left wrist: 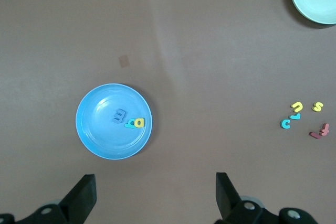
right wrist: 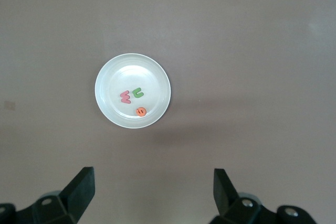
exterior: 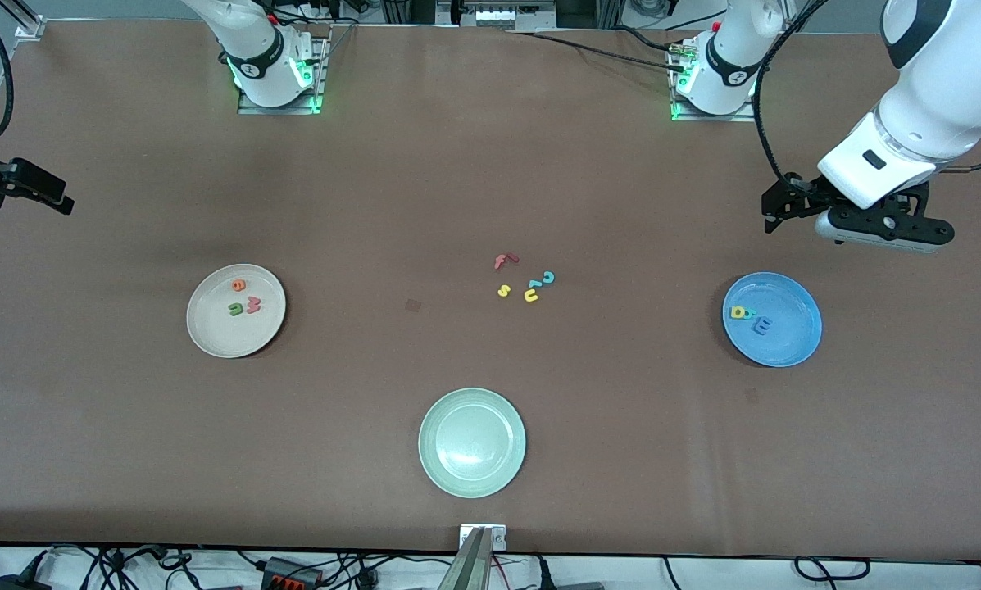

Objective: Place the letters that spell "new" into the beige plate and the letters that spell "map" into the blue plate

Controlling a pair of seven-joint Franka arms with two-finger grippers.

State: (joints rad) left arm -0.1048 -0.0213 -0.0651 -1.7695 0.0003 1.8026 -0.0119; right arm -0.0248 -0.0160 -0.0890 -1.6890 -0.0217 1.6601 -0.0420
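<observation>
Both grippers hang in the air with their fingers spread wide and nothing between them. The left gripper (exterior: 773, 215) is over bare bench at the left arm's end, above the stretch between its base and the blue plate (exterior: 793, 344); its wrist view shows the two dark fingers (left wrist: 84, 195) well apart with the plate in sight between them. The right gripper (exterior: 43, 195) is over the bench edge at the right arm's end, and its own fingers (right wrist: 81, 190) stand just as wide in the right wrist view, which looks down on the beige plate (right wrist: 157, 77).

In the beige plate (exterior: 203, 336) lie the orange e (exterior: 238, 285), the dark green n (exterior: 235, 309) and the pink-red w (exterior: 253, 305), the n and w side by side and the e a little farther from the front camera. In the blue plate lie the blue m (exterior: 761, 326), the yellow a (exterior: 746, 312) and the teal p (exterior: 735, 312), the p and a touching each other.

Near the middle of the bench (exterior: 490, 164), well apart from every plate, sits a loose cluster: a red f (exterior: 505, 260), a yellow s (exterior: 504, 290), a yellow u (exterior: 531, 295), a teal c (exterior: 548, 277) and one more small teal piece (exterior: 534, 283) between the c and the u. A pale mint-green plate (exterior: 433, 459) rests nearest the front camera, with no letters in it.
</observation>
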